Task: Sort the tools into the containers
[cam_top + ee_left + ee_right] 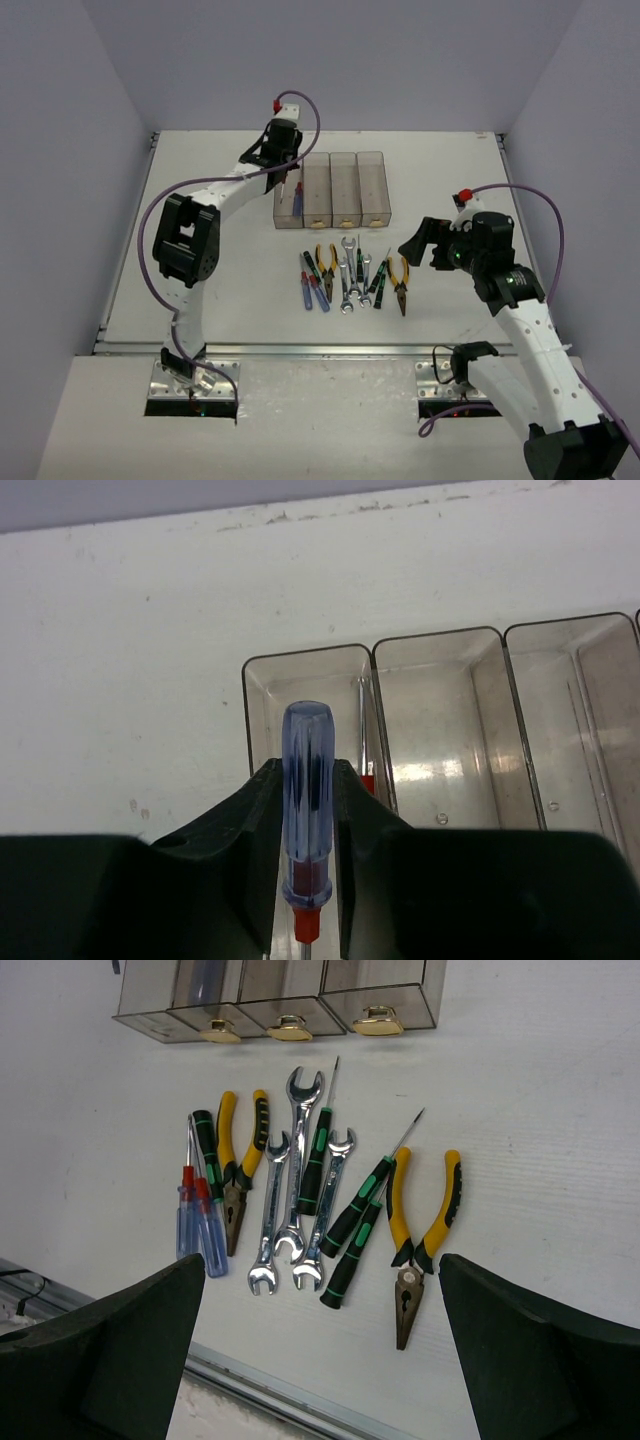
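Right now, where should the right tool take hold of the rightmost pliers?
Across the joint where the yellow handles meet, coming straight down. The pliers lie flat with handles splayed, so that is the narrowest part; a green-black screwdriver lies close beside one handle.

Four joined bins (331, 190) are set in a row at the far middle of the table (450, 170). Just before them the loose tools are laid side by side: screwdrivers (307, 285) leftmost, then pliers (325, 268), three wrenches (350, 272), further screwdrivers (377, 278) and second pliers (400, 283) rightmost. One screwdriver (307, 800) is held by the left gripper (307, 770) above the leftmost bin (262, 695), in which another screwdriver (361, 720) lies.
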`<action>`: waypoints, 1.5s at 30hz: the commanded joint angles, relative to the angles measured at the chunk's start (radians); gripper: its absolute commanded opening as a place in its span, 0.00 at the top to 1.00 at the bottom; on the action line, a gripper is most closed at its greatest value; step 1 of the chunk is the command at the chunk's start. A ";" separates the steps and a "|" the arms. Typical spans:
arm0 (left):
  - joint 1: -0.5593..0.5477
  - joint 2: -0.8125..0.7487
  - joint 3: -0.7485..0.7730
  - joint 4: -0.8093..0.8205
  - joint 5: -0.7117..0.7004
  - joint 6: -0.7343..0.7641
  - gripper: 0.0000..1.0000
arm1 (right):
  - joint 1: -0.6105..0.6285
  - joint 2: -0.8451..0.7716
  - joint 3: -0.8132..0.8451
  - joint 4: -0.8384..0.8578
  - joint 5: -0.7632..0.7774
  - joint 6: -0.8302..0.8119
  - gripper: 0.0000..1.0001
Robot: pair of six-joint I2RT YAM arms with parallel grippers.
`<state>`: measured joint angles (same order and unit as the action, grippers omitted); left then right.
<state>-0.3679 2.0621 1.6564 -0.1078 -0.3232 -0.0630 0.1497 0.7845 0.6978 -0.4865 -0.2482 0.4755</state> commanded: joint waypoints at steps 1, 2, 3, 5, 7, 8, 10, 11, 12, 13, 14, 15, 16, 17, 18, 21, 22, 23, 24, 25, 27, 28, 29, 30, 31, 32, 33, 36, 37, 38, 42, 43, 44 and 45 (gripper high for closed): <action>-0.003 -0.019 -0.016 0.016 -0.005 -0.097 0.58 | -0.004 0.001 -0.005 0.048 -0.022 0.003 0.01; -0.003 -0.019 -0.018 0.013 -0.007 -0.098 0.50 | -0.004 0.001 -0.003 0.045 -0.022 0.003 0.01; -0.003 -0.026 -0.020 0.004 -0.027 -0.114 0.35 | -0.004 0.001 -0.003 0.045 -0.022 0.003 0.01; -0.003 -0.051 -0.025 0.000 -0.063 -0.136 0.23 | -0.004 0.001 -0.004 0.046 -0.022 0.003 0.01; -0.003 -0.071 -0.023 -0.010 -0.078 -0.152 0.14 | -0.004 0.004 -0.005 0.048 -0.023 0.003 0.01; -0.003 -0.089 -0.021 -0.028 -0.082 -0.172 0.06 | -0.004 0.006 -0.005 0.048 -0.023 0.004 0.01; -0.003 -0.129 -0.012 -0.093 -0.093 -0.246 0.00 | -0.004 0.008 -0.005 0.049 -0.023 0.005 0.01; -0.003 -0.150 -0.014 -0.132 -0.096 -0.297 0.00 | -0.004 0.009 -0.004 0.049 -0.023 0.005 0.01; -0.008 -0.182 -0.033 -0.174 -0.078 -0.345 0.00 | -0.004 0.008 -0.005 0.050 -0.022 0.005 0.01; -0.014 -0.219 -0.059 -0.219 -0.053 -0.391 0.00 | -0.004 0.008 -0.006 0.050 -0.021 0.005 0.01; -0.022 -0.255 -0.094 -0.264 -0.030 -0.439 0.00 | -0.004 0.007 -0.008 0.051 -0.020 0.005 0.01; -0.043 -0.288 -0.191 -0.303 -0.034 -0.500 0.00 | -0.004 0.006 -0.008 0.051 -0.019 0.005 0.01; -0.098 -0.343 -0.261 -0.303 -0.072 -0.522 0.00 | -0.004 0.006 -0.008 0.052 -0.019 0.005 0.01; -0.146 -0.388 -0.335 -0.301 -0.110 -0.541 0.00 | -0.004 0.006 -0.008 0.053 -0.021 0.005 0.01; -0.180 -0.407 -0.418 -0.293 -0.146 -0.557 0.00 | -0.004 0.009 -0.008 0.054 -0.028 0.006 0.01; -0.334 -0.473 -0.549 -0.296 -0.163 -0.619 0.00 | -0.003 0.010 -0.009 0.054 -0.040 0.007 0.01; -0.354 -0.487 -0.591 -0.297 -0.168 -0.644 0.03 | -0.004 0.009 -0.009 0.053 -0.039 0.007 0.01; -0.390 -0.513 -0.637 -0.296 -0.176 -0.674 0.07 | -0.004 0.008 -0.010 0.051 -0.038 0.007 0.01; -0.413 -0.534 -0.685 -0.296 -0.180 -0.708 0.12 | -0.004 0.006 -0.012 0.050 -0.037 0.006 0.01; -0.419 -0.554 -0.731 -0.287 -0.176 -0.743 0.15 | -0.004 0.004 -0.016 0.051 -0.034 0.006 0.01; -0.433 -0.597 -0.798 -0.232 -0.144 -0.773 0.24 | -0.004 -0.001 -0.018 0.054 -0.025 0.007 0.01; -0.441 -0.607 -0.832 -0.211 -0.125 -0.779 0.29 | -0.004 -0.001 -0.018 0.057 -0.023 0.008 0.01; -0.452 -0.602 -0.840 -0.205 -0.124 -0.791 0.29 | -0.004 0.004 -0.016 0.055 -0.023 0.007 0.01; -0.460 -0.591 -0.845 -0.200 -0.124 -0.799 0.30 | -0.004 0.008 -0.013 0.051 -0.024 0.005 0.01; -0.464 -0.574 -0.845 -0.196 -0.125 -0.804 0.33 | -0.003 0.010 -0.009 0.045 -0.025 0.003 0.01; -0.468 -0.573 -0.843 -0.197 -0.125 -0.807 0.33 | -0.004 0.012 -0.009 0.045 -0.025 0.003 0.01; -0.476 -0.549 -0.842 -0.196 -0.119 -0.812 0.33 | -0.004 0.011 -0.011 0.045 -0.027 0.003 0.01; -0.491 -0.518 -0.847 -0.190 -0.113 -0.828 0.39 | -0.004 0.009 -0.017 0.049 -0.026 0.005 0.01; -0.496 -0.513 -0.849 -0.189 -0.111 -0.832 0.39 | -0.003 0.010 -0.016 0.049 -0.026 0.005 0.01; -0.500 -0.508 -0.851 -0.185 -0.108 -0.835 0.39 | -0.003 0.011 -0.015 0.050 -0.026 0.005 0.01; -0.515 -0.495 -0.858 -0.178 -0.108 -0.845 0.44 | -0.004 0.015 -0.015 0.051 -0.026 0.005 0.01; -0.514 -0.486 -0.861 -0.178 -0.112 -0.846 0.51 | -0.004 0.015 -0.015 0.051 -0.026 0.005 0.01; -0.515 -0.477 -0.865 -0.177 -0.114 -0.849 0.56 | -0.004 0.013 -0.015 0.051 -0.026 0.004 0.01; -0.515 -0.469 -0.868 -0.175 -0.117 -0.851 0.61 | -0.003 0.012 -0.015 0.051 -0.026 0.004 0.01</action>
<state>-0.8731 1.5731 0.7968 -0.3259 -0.4280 -0.8849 0.1497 0.7972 0.6811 -0.4721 -0.2718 0.4765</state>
